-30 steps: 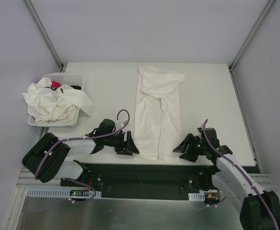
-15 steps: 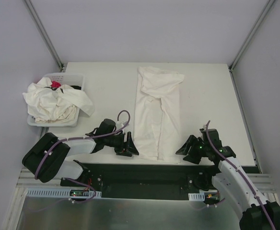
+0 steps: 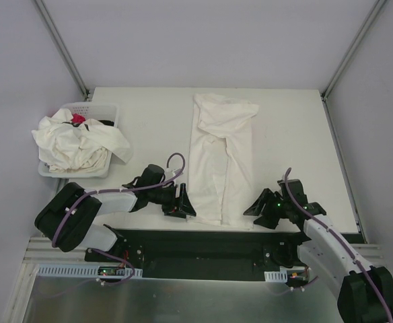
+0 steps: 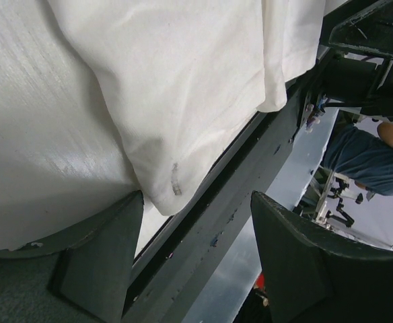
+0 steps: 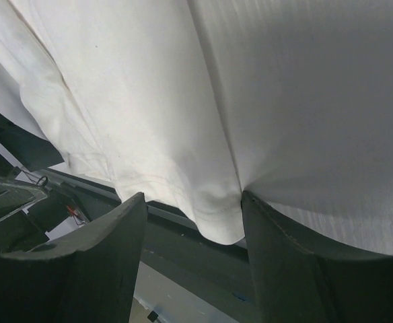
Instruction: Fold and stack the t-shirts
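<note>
— Up top? Hung high at the near side, looked down over the whole table (image 3: 291, 134).
— At the wrists? Sat low, close, faced inward; shared the near hem of the flat t-shirt (image 3: 217, 168).

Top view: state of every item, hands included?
spread t-shirt: folded lengthwise, flat on the table.
basket: upright, overfull.
heaped t-shirts: crumpled, unfolded, spilling over the basket rim.
left hand: open, the spread t-shirt's near left corner between its fingers.
right hand: open, the near right corner between its fingers.
</note>
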`<action>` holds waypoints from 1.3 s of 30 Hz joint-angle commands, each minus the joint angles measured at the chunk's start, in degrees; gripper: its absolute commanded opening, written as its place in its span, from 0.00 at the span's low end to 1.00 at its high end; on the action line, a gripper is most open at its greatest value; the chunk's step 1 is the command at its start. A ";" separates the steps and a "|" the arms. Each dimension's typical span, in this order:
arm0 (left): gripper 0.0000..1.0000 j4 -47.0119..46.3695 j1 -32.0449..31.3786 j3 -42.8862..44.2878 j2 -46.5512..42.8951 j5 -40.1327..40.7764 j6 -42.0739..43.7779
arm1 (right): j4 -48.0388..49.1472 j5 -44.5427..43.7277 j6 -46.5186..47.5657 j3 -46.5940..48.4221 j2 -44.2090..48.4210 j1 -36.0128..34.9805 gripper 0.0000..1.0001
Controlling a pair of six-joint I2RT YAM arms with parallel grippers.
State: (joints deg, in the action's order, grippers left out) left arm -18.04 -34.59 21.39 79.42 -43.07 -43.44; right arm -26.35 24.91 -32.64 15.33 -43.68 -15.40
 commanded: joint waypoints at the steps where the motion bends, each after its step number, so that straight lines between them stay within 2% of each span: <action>1: 0.65 1.34 -0.74 -0.11 0.30 1.32 1.96 | 2.96 -1.18 -1.63 -1.18 -2.11 -0.95 0.61; 7: 0.65 0.55 -0.83 -1.26 0.04 2.73 1.08 | 7.62 -1.44 -4.53 -1.80 -5.79 -4.11 0.61; 13: 0.61 -1.03 -1.62 0.93 2.32 2.99 0.64 | 10.96 -1.88 -6.55 -1.71 -7.82 -7.45 0.61; 15: 0.57 -1.73 -2.41 1.72 3.72 2.90 0.55 | 11.41 -2.14 -7.26 -1.71 -7.39 -8.15 0.61; 18: 0.44 -2.61 -3.29 2.96 5.66 2.90 0.29 | 11.50 -2.93 -7.87 -1.62 -6.51 -8.77 0.61; 21: 0.37 -3.84 -4.25 4.27 7.42 2.82 -0.06 | 11.50 -3.20 -8.31 -1.62 -5.72 -9.21 0.61; 32: 0.33 -4.72 -5.31 5.59 9.09 2.55 -0.50 | 12.28 -3.72 -8.84 -1.97 -5.10 -9.74 0.60; 34: 0.32 -4.72 -5.31 5.77 9.26 2.38 -0.42 | 12.72 -3.90 -8.84 -1.97 -5.54 -9.91 0.58; 35: 0.32 -4.46 -5.23 5.86 9.26 2.46 -0.33 | 12.99 -3.81 -8.84 -2.06 -5.97 -9.83 0.51; 39: 0.31 -4.02 -5.31 6.12 9.35 2.38 0.02 | 13.78 -3.99 -8.93 -2.24 -6.50 -9.91 0.41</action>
State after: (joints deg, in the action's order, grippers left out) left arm -21.93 -39.40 25.82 88.38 -41.39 -44.27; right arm -13.50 22.35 -41.15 13.93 -49.63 -24.91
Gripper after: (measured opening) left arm 0.316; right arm 0.437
